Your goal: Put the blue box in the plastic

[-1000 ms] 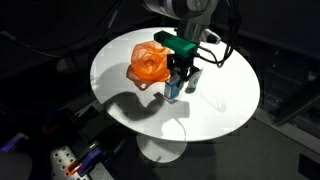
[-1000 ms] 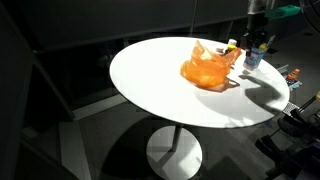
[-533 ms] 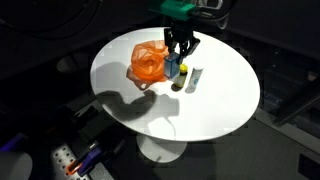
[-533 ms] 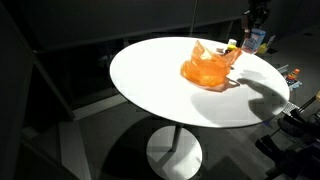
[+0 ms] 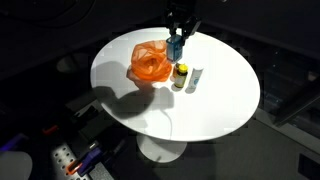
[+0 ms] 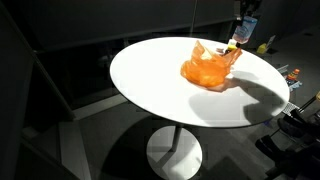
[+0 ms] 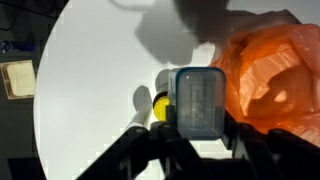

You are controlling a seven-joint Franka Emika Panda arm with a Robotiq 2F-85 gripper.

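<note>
Hard overhead light on white table (image 5: 220, 100), dark surroundings, sharp shadows.

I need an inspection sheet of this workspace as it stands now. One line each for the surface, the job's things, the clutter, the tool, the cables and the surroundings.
Surface: round white table on a single pedestal; no spill seen.
Job's things: blue box held in the air above the table, next to the orange plastic bag, not inside it.
Clutter: yellow-topped bottle and pale tube on the table beside the bag.
Tool: tool shut on the blue box.
Cables: dark cables curve across the background.
Surroundings: dark room; small items on the floor, too dim to identify.
</note>
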